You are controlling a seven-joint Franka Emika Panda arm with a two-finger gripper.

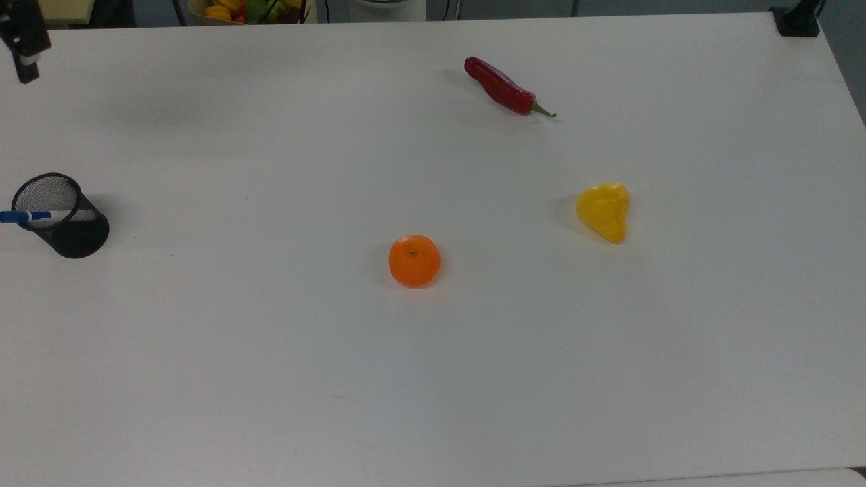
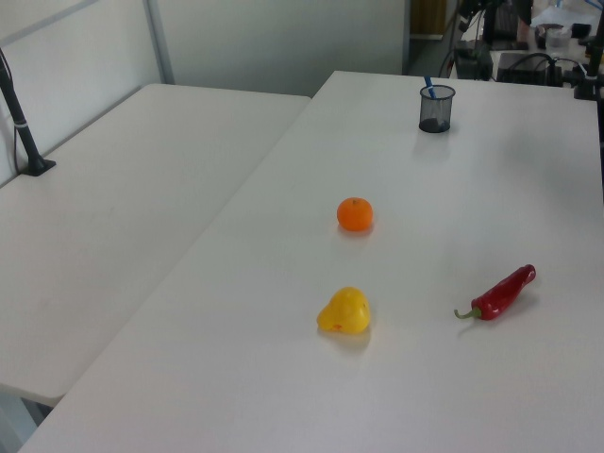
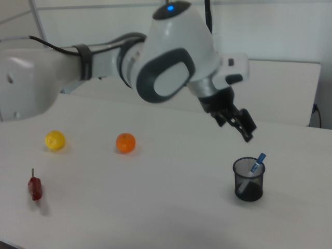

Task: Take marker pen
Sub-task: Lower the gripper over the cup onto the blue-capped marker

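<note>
While slim white blue-capped marker pen [image 3: 256, 165] leans in black mesh cup [image 3: 248, 180], tool [image 3: 244, 126] hovers above, toward the right view's left; cap end up; finger gap: wide open.

White table [image 1: 473, 379], black mesh cup [image 1: 62, 216], marker pen [image 1: 30, 216] in cup w/ blue cap, white barrel, orange [image 1: 415, 261] right of cup, yellow pepper [image 1: 604, 211], red chilli [image 1: 499, 86] w/ green stem.

No legible text, brand, number or sign anywhere. Blue label on pen [image 1: 27, 216] too small to read. Nothing printed on the cup [image 1: 62, 215], the fruit or the surface [image 1: 433, 379].
</note>
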